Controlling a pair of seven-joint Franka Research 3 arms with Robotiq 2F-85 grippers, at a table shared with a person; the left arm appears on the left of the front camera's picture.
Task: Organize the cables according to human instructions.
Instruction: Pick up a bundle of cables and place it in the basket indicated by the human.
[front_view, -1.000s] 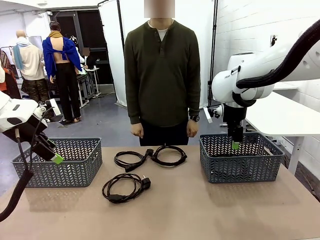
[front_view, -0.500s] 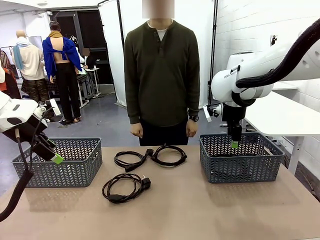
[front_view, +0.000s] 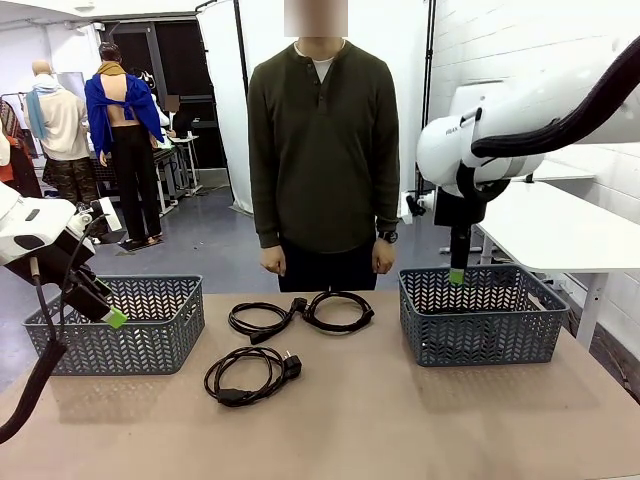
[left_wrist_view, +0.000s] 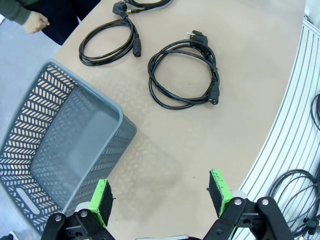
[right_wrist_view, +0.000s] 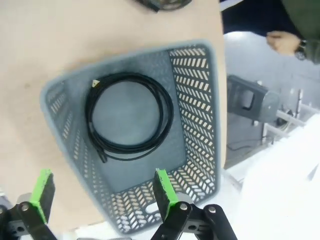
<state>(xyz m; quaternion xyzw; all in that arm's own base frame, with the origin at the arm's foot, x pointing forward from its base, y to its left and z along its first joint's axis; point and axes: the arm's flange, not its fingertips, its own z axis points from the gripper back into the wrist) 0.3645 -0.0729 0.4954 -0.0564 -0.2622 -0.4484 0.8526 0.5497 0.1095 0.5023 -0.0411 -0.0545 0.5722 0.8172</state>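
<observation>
Three coiled black cables lie on the table between the baskets: one nearest me (front_view: 246, 376), one at centre left (front_view: 258, 321) and one at centre right (front_view: 338, 310). Another coiled cable (right_wrist_view: 129, 117) lies flat in the right grey basket (right_wrist_view: 195, 100). My right gripper (front_view: 457, 275) hangs open and empty above that basket (front_view: 483, 330), its green pads spread in the right wrist view (right_wrist_view: 102, 189). My left gripper (front_view: 110, 315) hovers open beside the left basket (front_view: 150, 330). Past its spread gripper (left_wrist_view: 160, 192), the left wrist view takes in the three cables (left_wrist_view: 185, 74) (left_wrist_view: 109, 42) on the table, one only partly.
A person stands at the far side of the table, hands (front_view: 272, 262) hanging at their sides. The left basket (left_wrist_view: 75, 150) holds nothing. A white table (front_view: 570, 235) stands to the right. A silver slatted edge (left_wrist_view: 295, 125) borders the table in the left wrist view.
My right gripper has risen above the right basket, staying open. The left arm and the cables on the table have not moved.
</observation>
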